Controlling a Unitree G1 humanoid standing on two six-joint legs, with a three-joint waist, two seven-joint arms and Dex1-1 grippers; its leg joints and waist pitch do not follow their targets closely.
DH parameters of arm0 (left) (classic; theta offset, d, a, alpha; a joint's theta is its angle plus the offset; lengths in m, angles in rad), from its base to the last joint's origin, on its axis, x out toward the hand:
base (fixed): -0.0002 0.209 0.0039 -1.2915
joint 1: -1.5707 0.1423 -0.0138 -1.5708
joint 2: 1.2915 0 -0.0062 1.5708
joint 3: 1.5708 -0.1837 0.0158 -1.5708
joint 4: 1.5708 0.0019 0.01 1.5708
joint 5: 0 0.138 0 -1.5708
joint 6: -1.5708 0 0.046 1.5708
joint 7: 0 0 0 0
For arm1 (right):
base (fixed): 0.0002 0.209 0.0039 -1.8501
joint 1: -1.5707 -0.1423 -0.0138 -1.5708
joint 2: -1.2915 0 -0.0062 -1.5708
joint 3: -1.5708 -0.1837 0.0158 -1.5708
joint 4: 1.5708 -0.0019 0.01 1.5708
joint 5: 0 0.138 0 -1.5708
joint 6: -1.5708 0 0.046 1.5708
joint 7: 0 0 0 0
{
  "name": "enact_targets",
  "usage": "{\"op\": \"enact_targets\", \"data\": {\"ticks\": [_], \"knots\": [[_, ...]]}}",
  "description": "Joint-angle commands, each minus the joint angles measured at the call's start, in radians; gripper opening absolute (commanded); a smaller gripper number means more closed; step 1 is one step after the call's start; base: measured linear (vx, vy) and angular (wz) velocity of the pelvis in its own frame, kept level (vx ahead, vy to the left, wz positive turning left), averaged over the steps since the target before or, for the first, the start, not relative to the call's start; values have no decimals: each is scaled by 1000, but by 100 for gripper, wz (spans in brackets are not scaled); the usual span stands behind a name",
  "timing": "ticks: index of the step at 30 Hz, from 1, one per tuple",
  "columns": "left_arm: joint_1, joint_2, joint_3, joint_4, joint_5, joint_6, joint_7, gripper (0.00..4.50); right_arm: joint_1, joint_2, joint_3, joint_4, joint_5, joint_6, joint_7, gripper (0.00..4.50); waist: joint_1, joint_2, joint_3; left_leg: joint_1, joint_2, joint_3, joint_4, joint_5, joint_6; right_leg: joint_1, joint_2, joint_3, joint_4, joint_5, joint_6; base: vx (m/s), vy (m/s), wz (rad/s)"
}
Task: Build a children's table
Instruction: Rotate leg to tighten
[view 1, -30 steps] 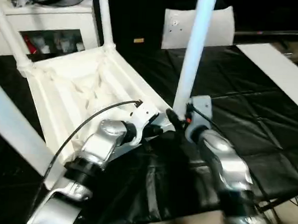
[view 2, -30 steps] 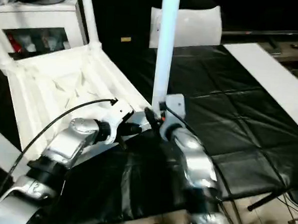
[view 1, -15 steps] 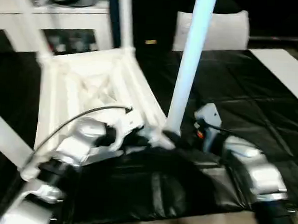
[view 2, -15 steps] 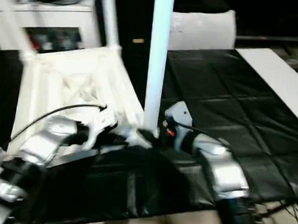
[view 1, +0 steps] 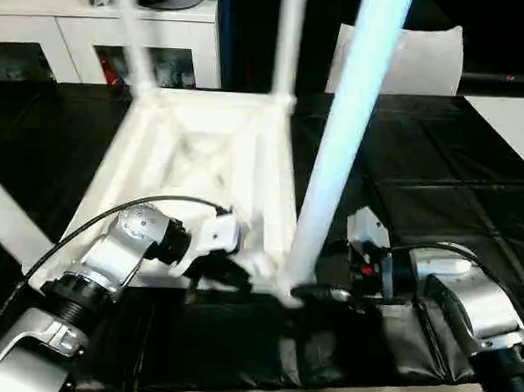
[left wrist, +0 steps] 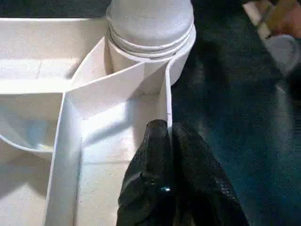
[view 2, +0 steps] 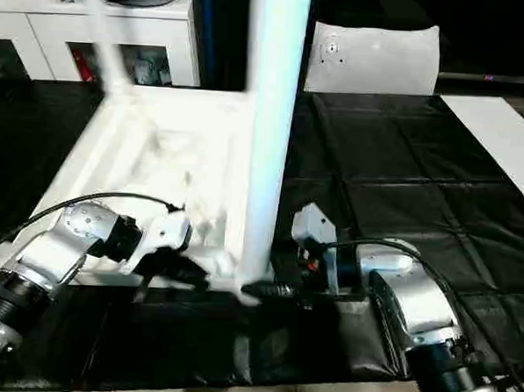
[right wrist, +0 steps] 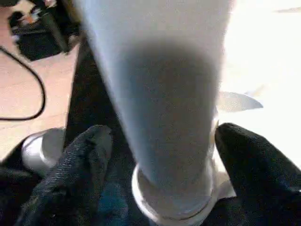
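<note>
The children's table (view 1: 202, 158) lies upside down on the black cover, ribbed underside up. Its legs stand up from the corner sockets. The nearest leg (view 1: 338, 165) rises from the front right corner. My left gripper (view 1: 240, 269) is shut on the thin front rim wall right beside that socket; in the left wrist view its fingers (left wrist: 160, 141) pinch the wall. My right gripper (view 1: 314, 293) reaches in from the right at the leg's base. It is open, and its fingers (right wrist: 84, 155) straddle the leg (right wrist: 160, 94), one on each side.
A white cabinet (view 1: 94, 38) stands behind the black-covered work surface (view 1: 439, 170). A white cushion-like pad (view 1: 419, 59) leans at the back and a white board (view 1: 512, 112) lies at the far right. The surface's front edge runs just below my forearms.
The view has shifted and the table top now sits squarer to me. My right forearm has swung farther out to the right of the near leg. The left gripper keeps its hold on the rim.
</note>
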Motion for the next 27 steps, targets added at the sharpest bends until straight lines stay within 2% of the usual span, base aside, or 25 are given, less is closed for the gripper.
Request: {"op": "enact_targets", "data": {"ticks": [1,13,17,19,20,21,23,26,27], "knots": [[-16,-8,-49,-15,3,-28,-60,0,-13,-13,12,10,9,-16,33,344,-6,-12,-62,0,19,18,-68,-112,77,62,-46,49,-53,-279,-187,0,0,0],[-39,-17,-44,38,17,-74,-46,0,-17,-28,38,37,0,-39,88,253,-3,-22,-63,-3,19,16,-69,-129,56,65,-45,48,-52,-281,-179,0,0,0],[-33,-19,-34,42,17,-75,-27,0,-14,-21,43,37,-1,-41,87,212,-1,-19,-64,-3,19,16,-68,-122,57,65,-45,48,-50,-266,-184,0,0,0],[-28,-21,-27,41,12,-67,-18,0,-9,-14,44,32,0,-36,77,205,-1,-21,-63,-3,19,17,-68,-127,56,65,-44,48,-51,-273,-183,0,0,0],[-24,-24,-21,36,5,-53,-12,0,-3,-9,42,24,5,-26,67,205,-1,-18,-63,-3,19,16,-69,-129,54,65,-44,48,-50,-276,-184,0,0,0],[-20,-27,-14,28,0,-37,-2,0,3,-2,37,12,13,-10,52,201,-2,-20,-63,-3,19,16,-69,-129,54,65,-44,48,-52,-279,-183,0,0,0],[-15,-35,3,12,1,11,42,0,16,32,18,-12,14,32,-35,199,-3,-19,-61,-4,19,16,-71,-139,45,66,-45,49,-54,-301,-174,0,0,0],[-16,-51,19,7,10,55,103,0,29,69,9,-36,-4,60,-129,198,-12,-21,-54,-2,12,14,-74,-194,25,61,-42,45,-69,-419,-130,0,0,0],[-17,-79,38,0,1,102,151,0,31,105,4,-42,-26,84,-208,198,-13,-21,-53,-1,10,14,-74,-209,22,60,-42,44,-74,-456,-116,0,0,0]]}}
